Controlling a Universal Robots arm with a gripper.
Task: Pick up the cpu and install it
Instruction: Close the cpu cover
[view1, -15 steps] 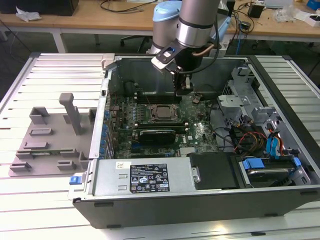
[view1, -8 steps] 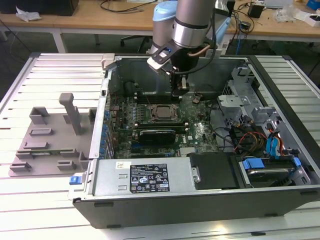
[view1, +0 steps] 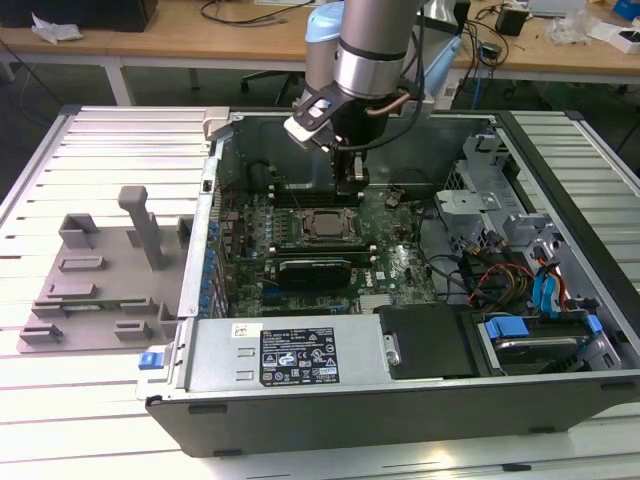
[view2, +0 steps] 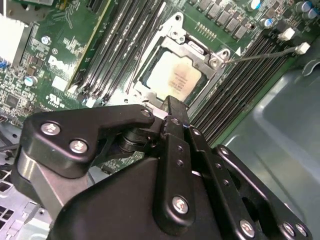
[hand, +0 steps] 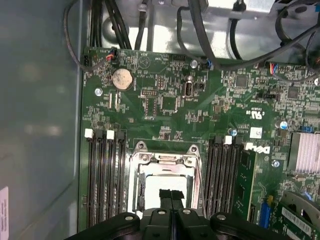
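The cpu (view2: 176, 77) lies flat, silver face up, squared to the socket (view2: 197, 47); just above it, the gripper (hand: 171, 194) is closed and empty.

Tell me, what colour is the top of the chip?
Pale silver chip, clearest in the second wrist view.

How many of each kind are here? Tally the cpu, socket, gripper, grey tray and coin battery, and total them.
cpu: 1
socket: 1
gripper: 1
grey tray: 1
coin battery: 1
Total: 5
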